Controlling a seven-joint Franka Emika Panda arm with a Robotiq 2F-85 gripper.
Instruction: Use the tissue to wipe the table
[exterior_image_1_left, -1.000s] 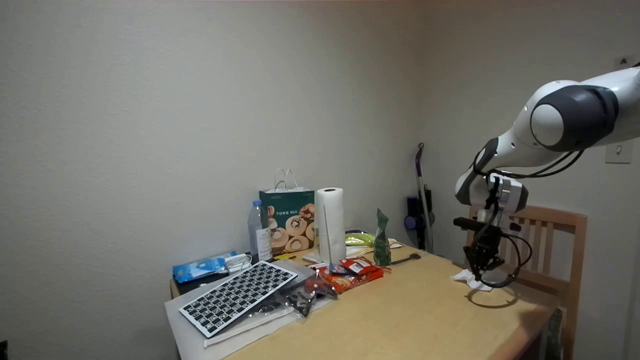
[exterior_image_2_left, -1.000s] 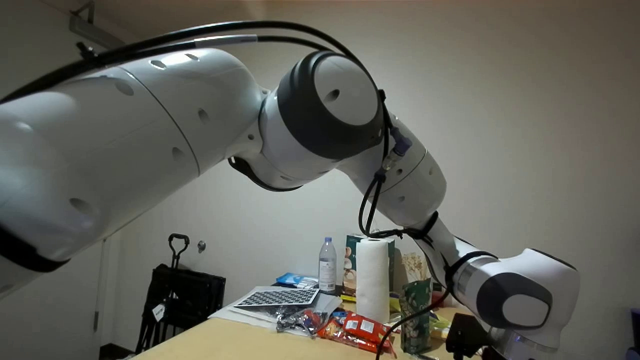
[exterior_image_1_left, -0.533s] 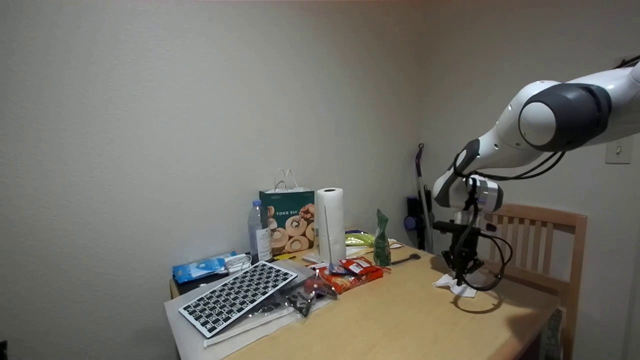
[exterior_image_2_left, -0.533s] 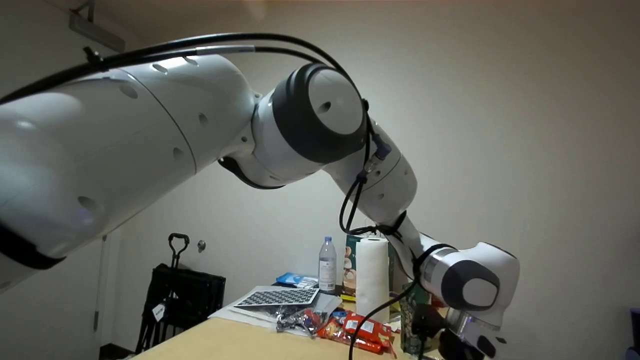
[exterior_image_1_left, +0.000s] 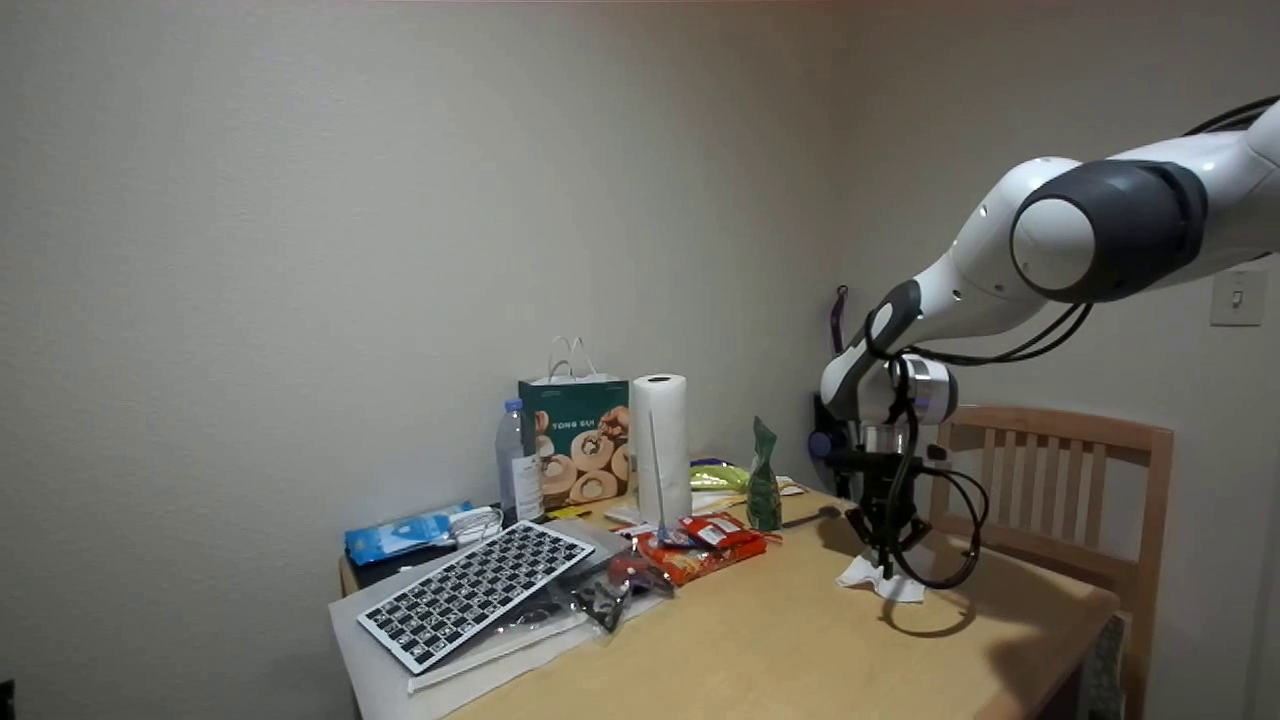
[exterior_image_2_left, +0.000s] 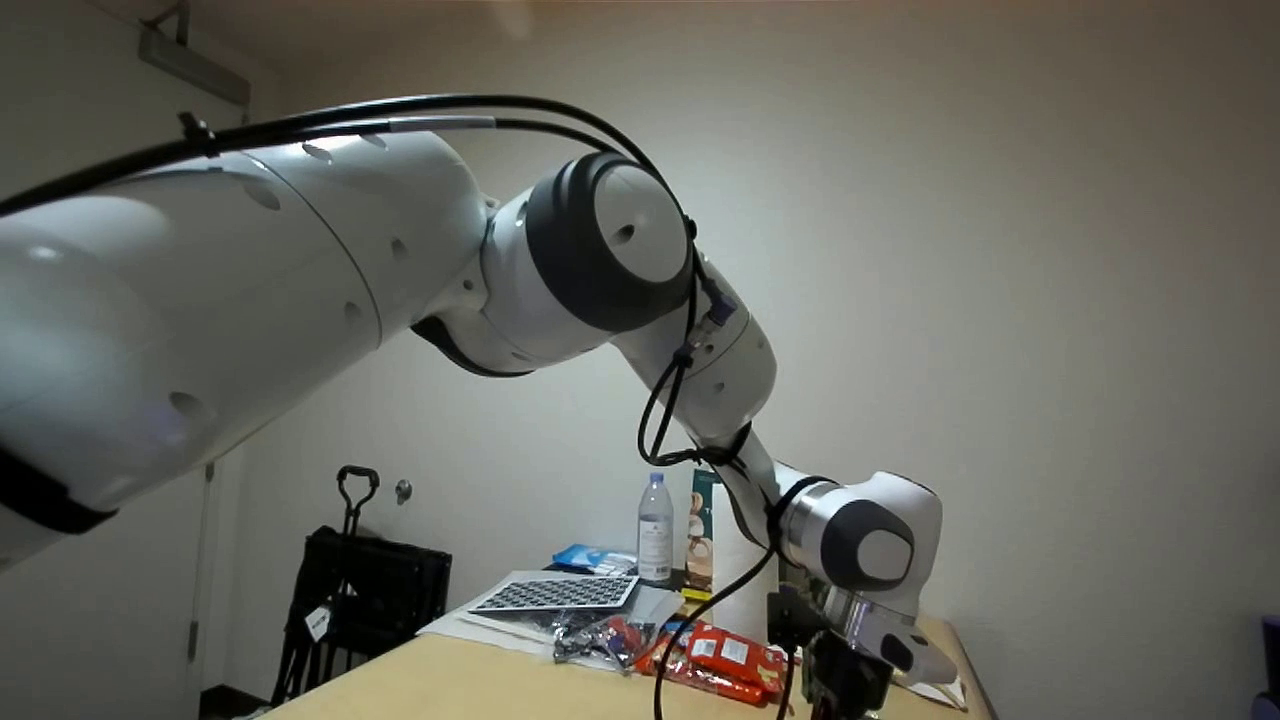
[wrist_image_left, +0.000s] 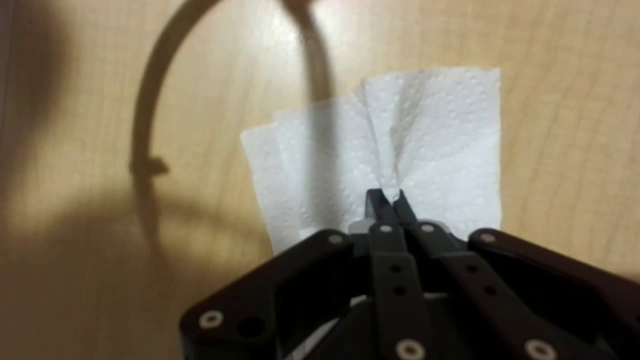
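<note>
Directly beneath the tool (wrist_image_left: 389, 196) lies the tissue (wrist_image_left: 450, 125), a dimpled white sheet spread ahead of the fingertips and out to both sides of them. The tips stand close together, and a raised crease runs straight into the narrow gap between them, so I take the tool to be pinching a fold of the paper. The rest of the sheet appears to rest on the light wood-grain desk (wrist_image_left: 565, 150).

With the grasp apparently made and the tool this low, I judge the wiping itself to be the step in hand. No stain or spill can be made out around the tissue, so which patch is meant I cannot tell. The next move, as I see it, calls for keeping that pinch and this height, then drawing the sheet across the wood around the tool with light pressure, without the paper lifting or the tips scraping.

Just behind the tool in an exterior view, past the desk's edge, is a slat-back chair (exterior_image_1_left: 1060, 428). Further from the tool come a green pouch (exterior_image_1_left: 764, 480) and red snack packets (exterior_image_1_left: 705, 562); a stroke that way should stop short of both. Beyond them stands a paper-towel roll (exterior_image_1_left: 675, 450), and farther still from the tool lies a checkered calibration board (exterior_image_1_left: 475, 597).
</note>
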